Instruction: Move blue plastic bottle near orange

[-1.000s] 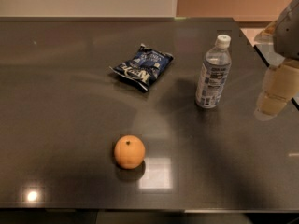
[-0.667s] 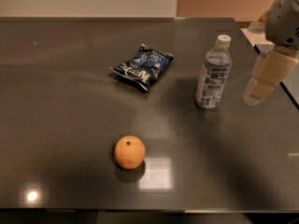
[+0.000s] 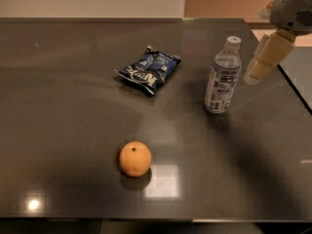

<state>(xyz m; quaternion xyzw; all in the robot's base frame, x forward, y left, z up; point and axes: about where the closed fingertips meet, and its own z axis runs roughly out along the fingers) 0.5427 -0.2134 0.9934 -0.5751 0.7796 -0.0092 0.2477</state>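
table (image 3: 73, 130): dark, glossy; bears all items.
gripper (image 3: 265, 60): hangs just right of the bottle, apart from it; spread wide.
blue plastic bottle (image 3: 223, 79): upright, right rear, well apart from the orange.
snack bag (image 3: 148, 68): centre rear.
orange (image 3: 135, 158): front centre.
step: approach; bottle judged not yet grasped.
next move: likely close in leftward and clasp the bottle's body without toppling it.

The bottle (image 3: 223, 77) stands right of the snack bag (image 3: 148, 68), orange (image 3: 135, 158) before the bag (jaws right of bottle)
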